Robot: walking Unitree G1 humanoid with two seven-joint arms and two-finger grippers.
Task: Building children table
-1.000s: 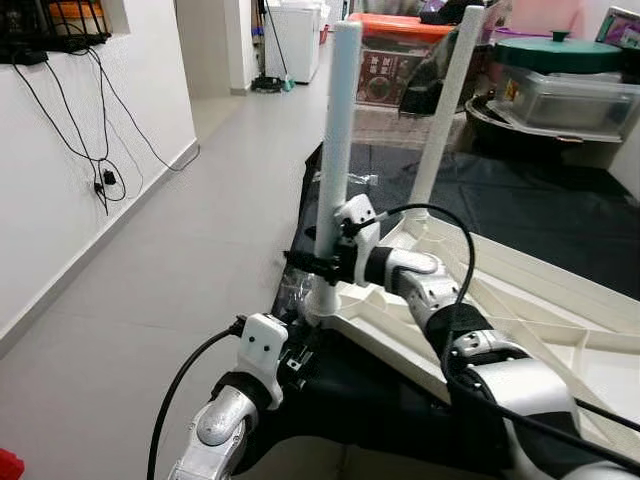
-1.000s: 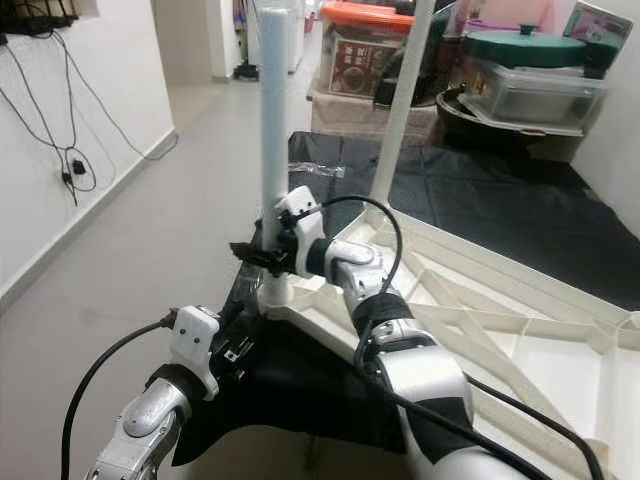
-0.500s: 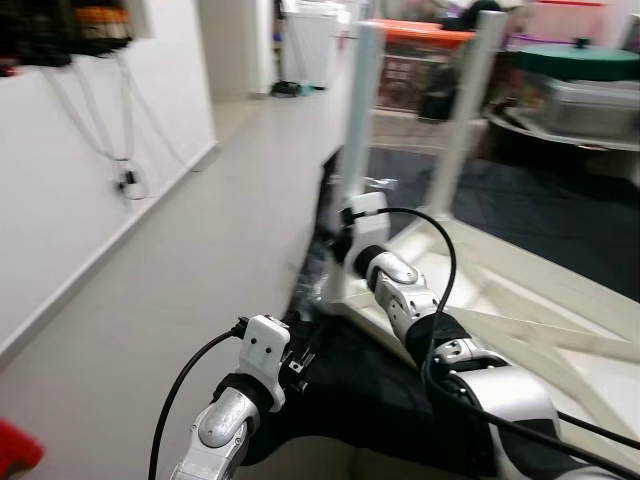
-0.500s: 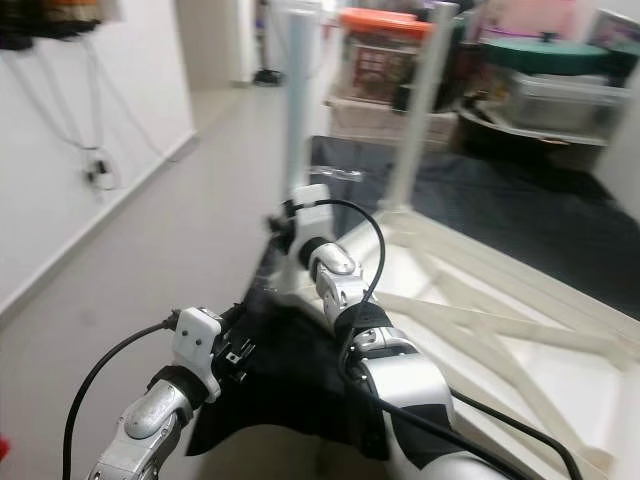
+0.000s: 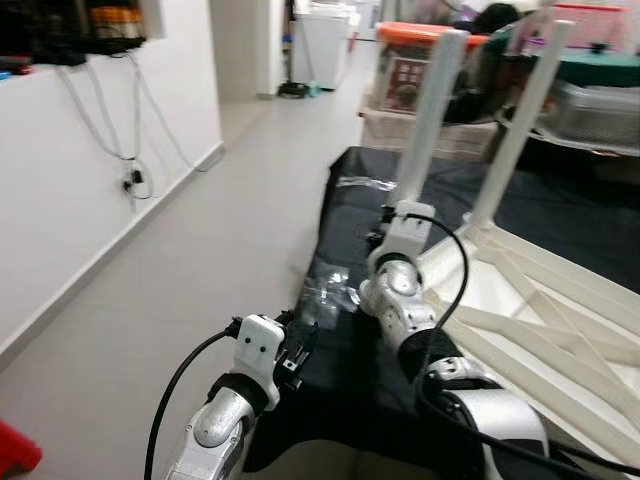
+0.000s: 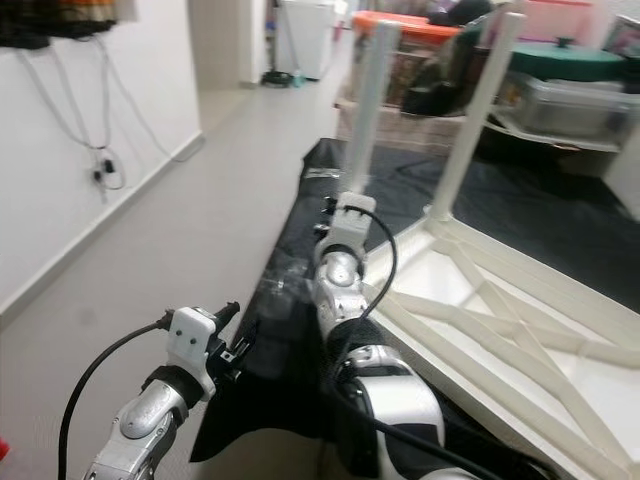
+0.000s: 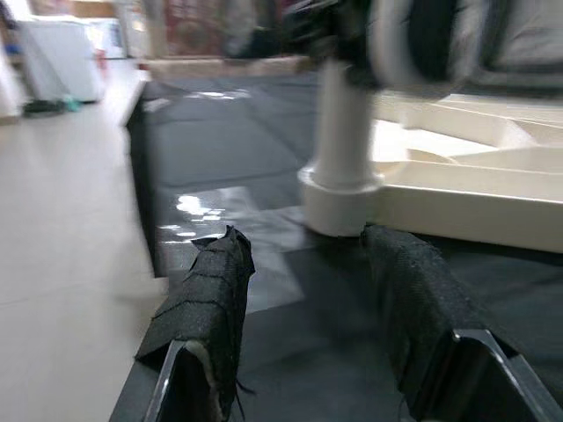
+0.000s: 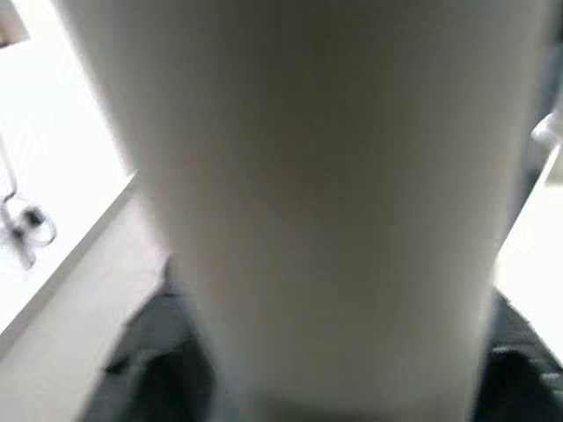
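Grey tiled floor [image 5: 200,250], white wall [image 5: 60,200] with hanging cables [image 5: 120,150]

Both arms are silver metal with black joint bands. Each wrist carries a white boxy housing fed by a looping black cable. The left gripper [image 7: 308,325] has two long black fingers [image 7: 207,303] wrapped in frayed, fabric-like tape.

The upturned table [image 5: 560,300] and its legs [image 5: 428,110] look like smooth, matt cream plastic. It lies on a black mat [image 5: 350,340] with a dull cloth look. A clear glossy plastic wrapper [image 5: 325,290] shines there. The left gripper's fingers [image 7: 207,299] are covered in rough black fabric. The floor [image 5: 200,270] is smooth pale tile.
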